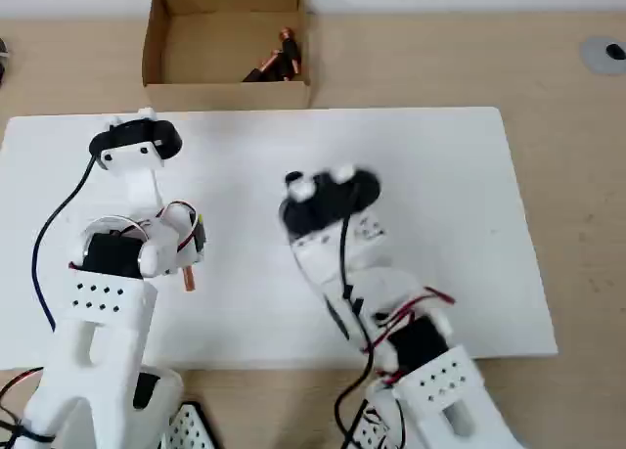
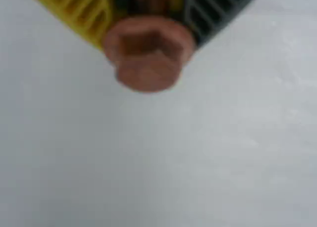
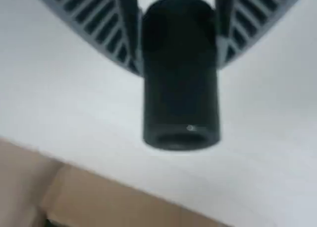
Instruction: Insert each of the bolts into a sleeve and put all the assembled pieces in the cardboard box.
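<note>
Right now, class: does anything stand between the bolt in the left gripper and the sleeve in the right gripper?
Nothing visible does. The left gripper holds the copper bolt and the right gripper holds the black sleeve, apart above the white board; bare board lies between them.

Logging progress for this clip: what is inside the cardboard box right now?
Copper-and-black assembled pieces lie bunched in the near right corner of the cardboard box; their count is unclear. The near wall covers the floor strip just behind it.

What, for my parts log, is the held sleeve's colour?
The sleeve is black; right wrist view shows it best.
</note>
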You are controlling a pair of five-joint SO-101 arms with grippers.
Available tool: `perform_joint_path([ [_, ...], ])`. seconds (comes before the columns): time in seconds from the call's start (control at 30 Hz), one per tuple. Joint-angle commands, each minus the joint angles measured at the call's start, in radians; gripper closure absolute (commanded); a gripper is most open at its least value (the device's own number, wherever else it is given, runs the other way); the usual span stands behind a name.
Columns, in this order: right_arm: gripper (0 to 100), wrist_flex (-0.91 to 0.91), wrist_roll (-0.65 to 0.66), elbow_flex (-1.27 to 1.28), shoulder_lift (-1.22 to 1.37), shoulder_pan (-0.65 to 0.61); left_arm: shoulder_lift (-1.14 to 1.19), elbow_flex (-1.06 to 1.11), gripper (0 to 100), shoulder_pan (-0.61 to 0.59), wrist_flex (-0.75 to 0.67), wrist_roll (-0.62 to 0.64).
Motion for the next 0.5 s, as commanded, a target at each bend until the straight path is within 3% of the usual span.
perform_joint_path([
  [0.0,98.8,-0.133,0.049,0.131,-0.120,-0.054,-0.033,-0.110,99,0.020,-0.008,0.006],
  [0.2,98.8,-0.121,0.049,0.242,-0.285,-0.099,-0.151,-0.210,99,0.023,-0.143,0.095],
  [0.3,98.8,-0.072,0.048,0.240,-0.318,-0.097,-0.286,-0.186,100,0.084,-0.244,0.112],
  [0.47,98.8,-0.005,0.008,0.240,-0.323,-0.093,-0.522,-0.028,100,0.233,-0.295,0.064],
])
